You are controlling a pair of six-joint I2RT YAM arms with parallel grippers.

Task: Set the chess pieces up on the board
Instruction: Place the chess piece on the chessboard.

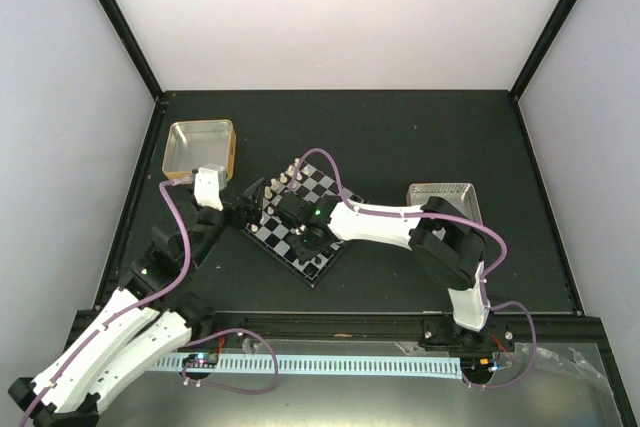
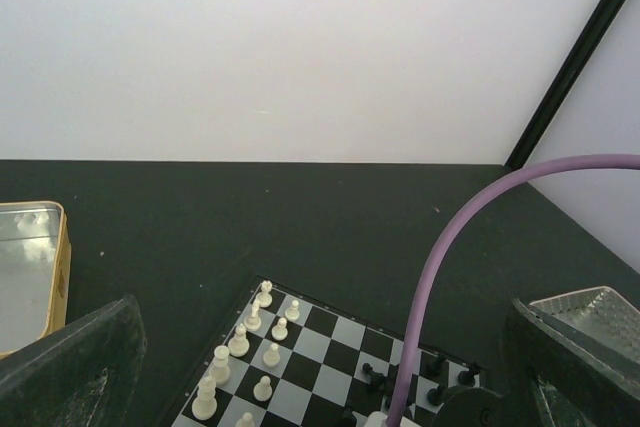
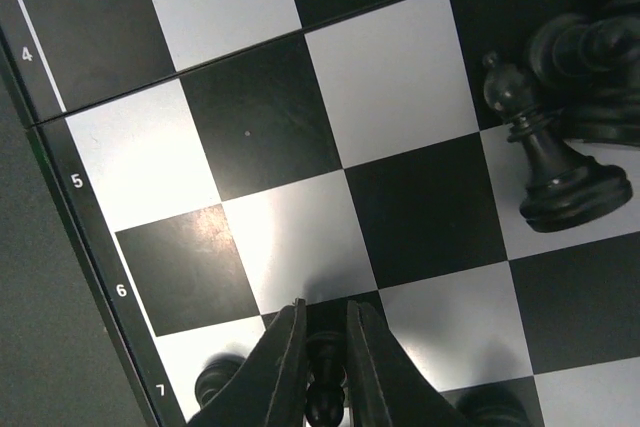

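Pawn position decided everything here. In the right wrist view a black pawn stood upright at the bottom centre of the frame, directly between the fingers of the right claw, and those fingers looked clamped against its sides. Its long axis ran straight up towards the camera, in line with the claw. It sat over the board on the row marked 7 at the lower left edge, with a second pawn just beside it on the left. A black bishop and other dark pieces clustered well apart at the upper right.

From above, the right arm stretched from its base at the lower right across to the middle of the board, wrist tipped downward. The left claw hung with its fingers wide apart and held nothing. It waited at the board's left corner near the gold-rimmed tray, looking over the white pieces.

I judged the right arm the only one placed to act, and any move would need to be straight up or down to spare the neighbouring pawn.
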